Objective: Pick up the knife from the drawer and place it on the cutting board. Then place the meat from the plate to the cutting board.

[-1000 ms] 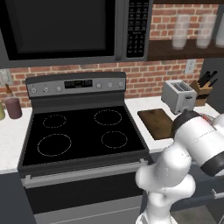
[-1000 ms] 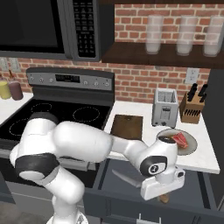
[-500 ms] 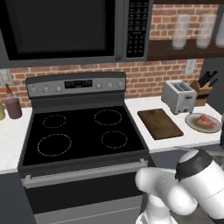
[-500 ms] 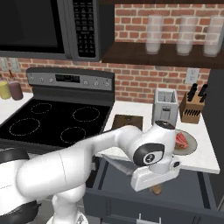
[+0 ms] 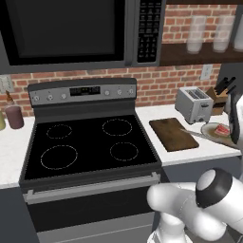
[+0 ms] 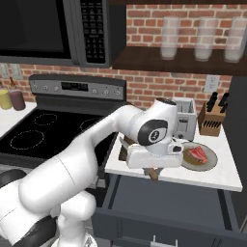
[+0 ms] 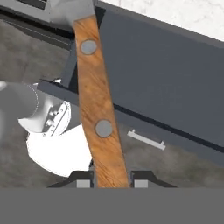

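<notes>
Above drawer [image 7: 175, 83], gripper [image 7: 109, 181] clamping knife [image 7: 98, 109]

toaster [image 5: 193, 104] behind cutting board [image 5: 173, 134], plate [image 6: 198, 157] beside

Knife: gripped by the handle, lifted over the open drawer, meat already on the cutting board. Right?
Not the meat. In the right base view the meat lies on the plate, not the cutting board. The rest holds: the hand view shows the knife held by its handle above the open drawer.
</notes>
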Robot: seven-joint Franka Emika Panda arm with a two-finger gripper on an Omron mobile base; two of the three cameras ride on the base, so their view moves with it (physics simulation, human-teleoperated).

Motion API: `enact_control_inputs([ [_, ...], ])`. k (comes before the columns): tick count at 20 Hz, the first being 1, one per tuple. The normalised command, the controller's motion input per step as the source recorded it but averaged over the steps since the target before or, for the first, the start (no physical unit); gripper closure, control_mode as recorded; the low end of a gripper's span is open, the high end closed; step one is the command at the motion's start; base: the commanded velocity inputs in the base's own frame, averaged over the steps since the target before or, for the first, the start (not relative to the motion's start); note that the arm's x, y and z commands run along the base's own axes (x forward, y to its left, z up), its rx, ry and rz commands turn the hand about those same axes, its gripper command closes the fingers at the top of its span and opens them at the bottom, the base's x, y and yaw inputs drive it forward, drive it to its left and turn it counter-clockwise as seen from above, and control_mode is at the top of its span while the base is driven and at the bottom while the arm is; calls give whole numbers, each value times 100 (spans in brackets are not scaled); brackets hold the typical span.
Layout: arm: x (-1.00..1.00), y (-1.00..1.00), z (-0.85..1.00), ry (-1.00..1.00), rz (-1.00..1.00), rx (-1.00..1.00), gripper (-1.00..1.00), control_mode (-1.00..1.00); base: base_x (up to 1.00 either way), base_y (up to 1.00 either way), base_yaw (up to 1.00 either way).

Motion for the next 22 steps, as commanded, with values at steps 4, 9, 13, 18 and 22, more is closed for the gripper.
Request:
enact_control_inputs([
  [4,100,68,-14,9,-36,0,100,-100,0,0,0],
  [9,100,35,-42,11,-31,0,100,-100,0,0,0],
  [13,100,18,-44,16,-16,-3,100,-100,0,0,0],
  [18,100,23,-28,12,-14,-4,100,-100,0,0,0],
  [22,77,22,-27,1,-8,-6,100,-100,0,0,0],
])
